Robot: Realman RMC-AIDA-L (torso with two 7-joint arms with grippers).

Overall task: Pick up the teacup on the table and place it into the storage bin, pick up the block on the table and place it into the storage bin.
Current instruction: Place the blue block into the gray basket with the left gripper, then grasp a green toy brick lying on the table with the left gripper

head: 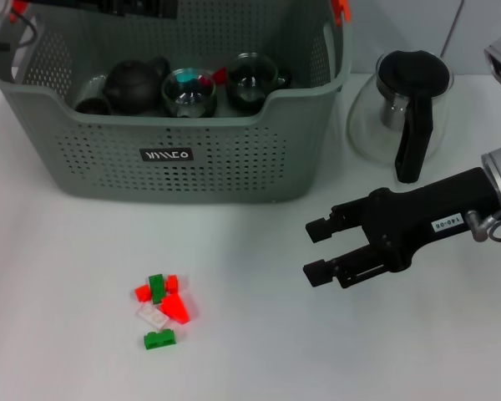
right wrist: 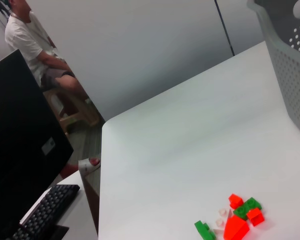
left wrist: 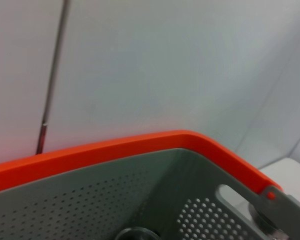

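While the right gripper (head: 316,249) hovers with jaws apart over the table (head: 250,334) — blocks (head: 160,304) lying well to its left, before the storage bin (head: 175,150) holding dark teacups (head: 188,90) — the left wrist view shows only the bin's orange-edged rim (left wrist: 140,150), and the right wrist view shows the blocks (right wrist: 235,220) near the bin's wall (right wrist: 290,70).

Blocks (head: 160,305) before storage bin (head: 175,159) (cups (head: 189,90) inside)

Storage bin (left wrist: 115,200), orange-rimmed corner
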